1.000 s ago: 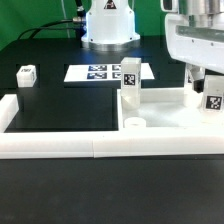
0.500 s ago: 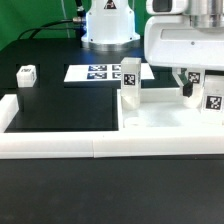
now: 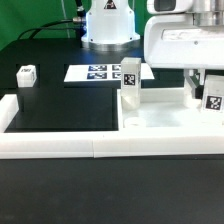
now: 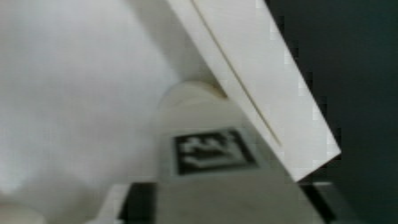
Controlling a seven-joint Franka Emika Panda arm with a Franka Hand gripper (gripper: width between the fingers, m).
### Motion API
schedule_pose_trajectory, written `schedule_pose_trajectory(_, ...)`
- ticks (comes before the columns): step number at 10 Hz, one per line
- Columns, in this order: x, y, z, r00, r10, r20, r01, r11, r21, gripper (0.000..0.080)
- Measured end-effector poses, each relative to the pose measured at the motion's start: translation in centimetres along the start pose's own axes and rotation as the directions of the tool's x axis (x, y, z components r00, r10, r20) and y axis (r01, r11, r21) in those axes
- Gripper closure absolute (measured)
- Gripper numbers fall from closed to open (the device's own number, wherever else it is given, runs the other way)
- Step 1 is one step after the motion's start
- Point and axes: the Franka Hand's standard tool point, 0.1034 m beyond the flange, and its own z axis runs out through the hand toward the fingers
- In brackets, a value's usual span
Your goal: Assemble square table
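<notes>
Evidently leg-fitting: at right, the gripper (image 3: 203, 84) flanks an upright leg (image 3: 212, 100) on the slab (image 3: 160, 125); whether clamped, I cannot tell. Next probably needs a square twist.

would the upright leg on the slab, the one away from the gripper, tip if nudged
The leg is tall on a narrow base, so it probably tips easily unless screwed into the slab, which isn't visible. It looks rigid, likely light plastic.

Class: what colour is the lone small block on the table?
White block, black-and-white tag; clearest in exterior view.
</notes>
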Motion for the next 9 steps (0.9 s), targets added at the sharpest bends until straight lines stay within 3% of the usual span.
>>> schedule_pose_trajectory(2, 0.05, 0.16, 0.04, 0.990, 0.144, 0.003, -0.144, 0.990, -0.004, 0.0510)
schedule_pose_trajectory(3, 0.02, 0.24, 0.02, 0.942, 0.335, 0.021, -0.334, 0.942, -0.026, 0.0510)
schedule_pose_trajectory(4, -0.01, 0.11, 0.03, 0.846, 0.531, 0.037, -0.529, 0.847, -0.060, 0.0510)
schedule_pose_trajectory(5, 0.05, -0.01, 0.17, 0.717, 0.696, 0.036, -0.694, 0.718, -0.056, 0.0510)
schedule_pose_trajectory(7, -0.01, 0.03, 0.19, 0.387, 0.920, 0.063, -0.921, 0.389, -0.020, 0.0509)
schedule_pose_trajectory(9, -0.29, -0.09, 0.17, 0.258, 0.964, 0.058, -0.965, 0.261, -0.040, 0.0509)
